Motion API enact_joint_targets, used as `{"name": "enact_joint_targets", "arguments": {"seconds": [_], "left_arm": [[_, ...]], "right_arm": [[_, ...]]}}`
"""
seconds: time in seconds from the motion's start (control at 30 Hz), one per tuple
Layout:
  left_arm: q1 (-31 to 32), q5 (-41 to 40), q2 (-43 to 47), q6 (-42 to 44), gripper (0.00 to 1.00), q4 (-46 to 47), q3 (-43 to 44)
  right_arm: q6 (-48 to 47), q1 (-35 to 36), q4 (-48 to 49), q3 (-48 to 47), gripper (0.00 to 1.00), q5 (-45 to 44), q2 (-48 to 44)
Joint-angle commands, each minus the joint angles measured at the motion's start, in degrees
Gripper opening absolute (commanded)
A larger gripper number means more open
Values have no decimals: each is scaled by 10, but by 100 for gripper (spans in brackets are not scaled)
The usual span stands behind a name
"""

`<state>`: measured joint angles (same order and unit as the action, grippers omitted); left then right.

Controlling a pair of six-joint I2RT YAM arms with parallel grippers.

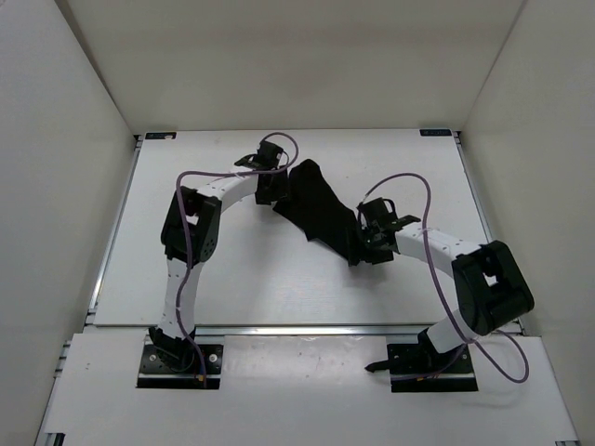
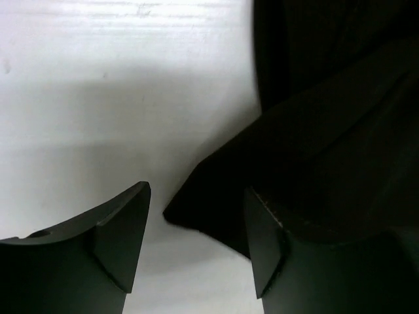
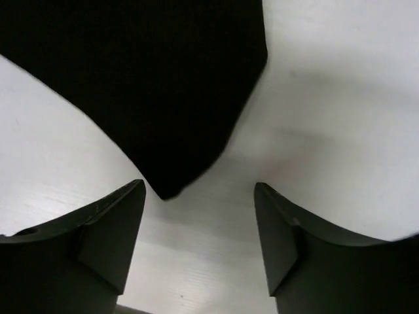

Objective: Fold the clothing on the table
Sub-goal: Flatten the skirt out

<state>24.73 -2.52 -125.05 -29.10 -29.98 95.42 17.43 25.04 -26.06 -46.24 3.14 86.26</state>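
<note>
Near the middle of the table (image 1: 232,279) the clothing (image 1: 321,209) lies as a bunched black strip, running diagonally from far centre toward the near right. At its far end the left gripper (image 2: 197,199) stands with its jaws apart. A corner of the cloth lies in the gap but is not pinched. At the near end the right gripper (image 3: 200,191) is likewise released, with the cloth's tip between its fingers, close to one of them.

The likely trouble is a missed or partial pinch. Closing where they are, the right jaws would probably catch only the cloth's tip, while the left could catch a single layer and drag the heap instead of lifting an edge. Uneven grabs at the two ends would likely twist the cloth further rather than spread it.

Much is hard to read: black on black hides the folds, so which edges or layers lie where cannot be told — nor what kind of garment it is. Both wrist views cut the cloth off, and one finger of the left gripper is hard to separate from the dark fabric beside it.
</note>
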Motion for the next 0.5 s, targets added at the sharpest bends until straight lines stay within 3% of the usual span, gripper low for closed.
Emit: {"name": "enact_joint_targets", "arguments": {"seconds": [0.0,0.03,0.07,0.1,0.13,0.2,0.47], "left_arm": [[7,-30,-33,9,66,-60,68],[15,-34,-45,9,52,-70,82],[15,-35,-48,6,29,-76,86],[17,-34,-55,5,19,-84,92],[18,-29,-59,1,1,-92,98],[16,-10,-56,-3,0,-94,88],[-8,10,130,0,0,-82,42]], "right_arm": [[11,12,35,-24,63,-20,36],[13,17,30,-34,54,-24,50],[17,21,29,-39,50,-26,63],[21,25,25,-46,40,-26,70],[22,24,21,-52,29,-22,79],[22,28,20,-58,0,-6,88],[-11,19,-59,-175,0,-9,5]]}}
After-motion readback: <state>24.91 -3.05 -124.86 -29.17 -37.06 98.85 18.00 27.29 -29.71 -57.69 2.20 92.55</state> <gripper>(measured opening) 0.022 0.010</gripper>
